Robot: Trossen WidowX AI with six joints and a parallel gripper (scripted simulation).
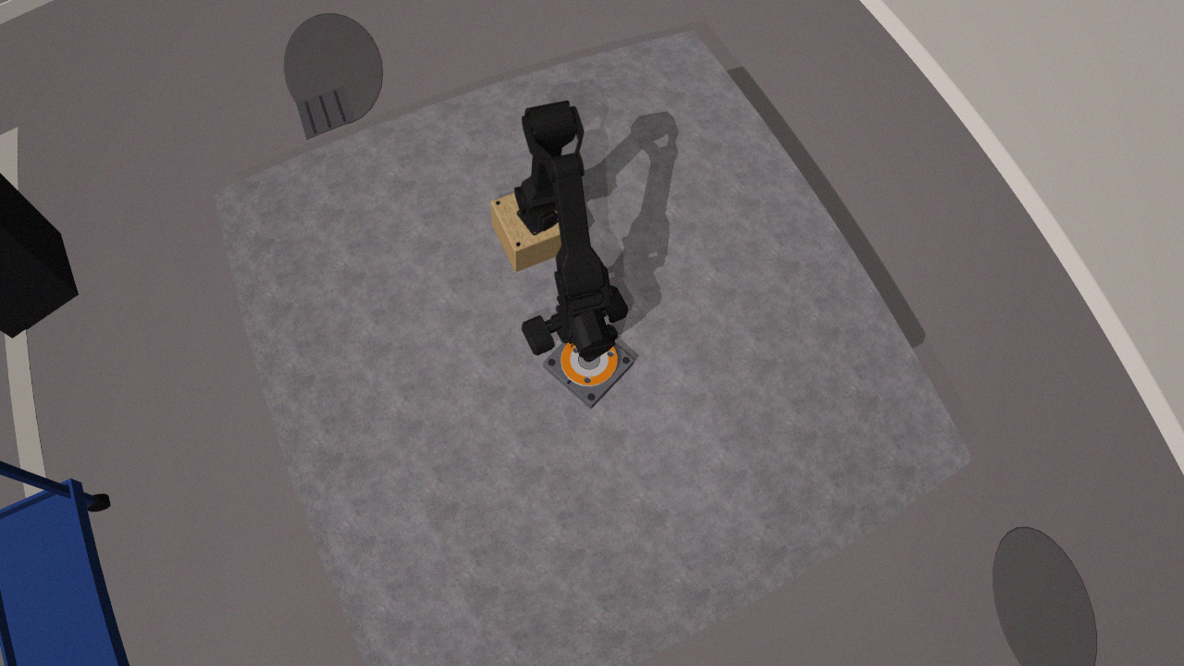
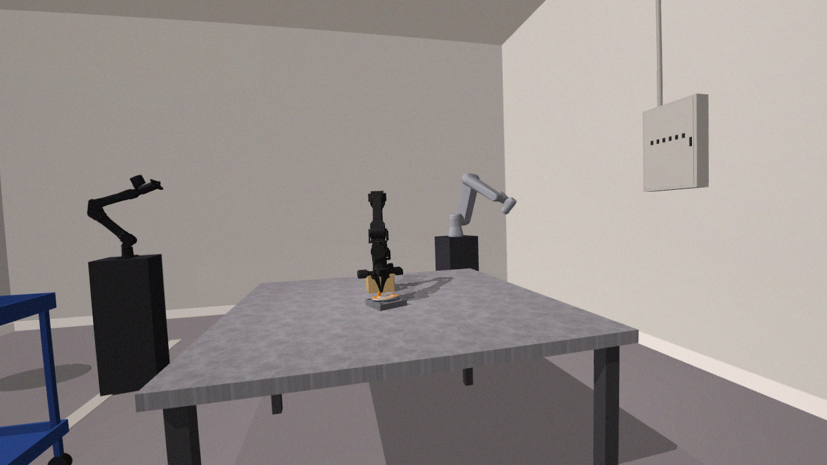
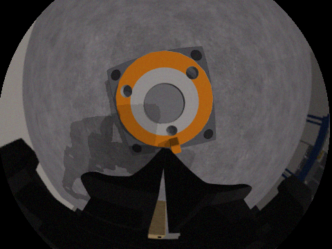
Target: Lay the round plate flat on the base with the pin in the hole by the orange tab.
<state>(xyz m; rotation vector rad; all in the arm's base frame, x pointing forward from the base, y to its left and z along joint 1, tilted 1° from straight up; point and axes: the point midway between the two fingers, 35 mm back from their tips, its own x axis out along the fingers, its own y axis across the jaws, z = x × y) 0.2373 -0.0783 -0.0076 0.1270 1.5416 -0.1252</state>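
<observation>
The round plate (image 1: 566, 364) (image 2: 393, 297) (image 3: 205, 98), orange with a pale inner ring, sits around the post (image 3: 164, 103) on the dark square base (image 1: 582, 392) (image 2: 381, 305) (image 3: 198, 139). In the exterior view it looks slightly raised off the base. Its orange tab (image 3: 176, 148) (image 2: 379, 293) points toward the arm. The hole beside the tab (image 3: 171, 130) looks grey inside; I cannot make out the pin. My gripper (image 3: 164, 151) (image 2: 380, 291) is shut and empty, its tips at the plate's rim just left of the tab in the wrist view. Contact cannot be told.
The wooden block (image 1: 529, 252) (image 2: 371, 283) under the arm's foot stands behind the base. The grey table (image 1: 463, 497) (image 2: 324, 347) carries both. A blue cart (image 1: 49, 562) (image 2: 47, 358) and two other arms on black pedestals (image 2: 130, 323) (image 2: 457, 252) stand off the table.
</observation>
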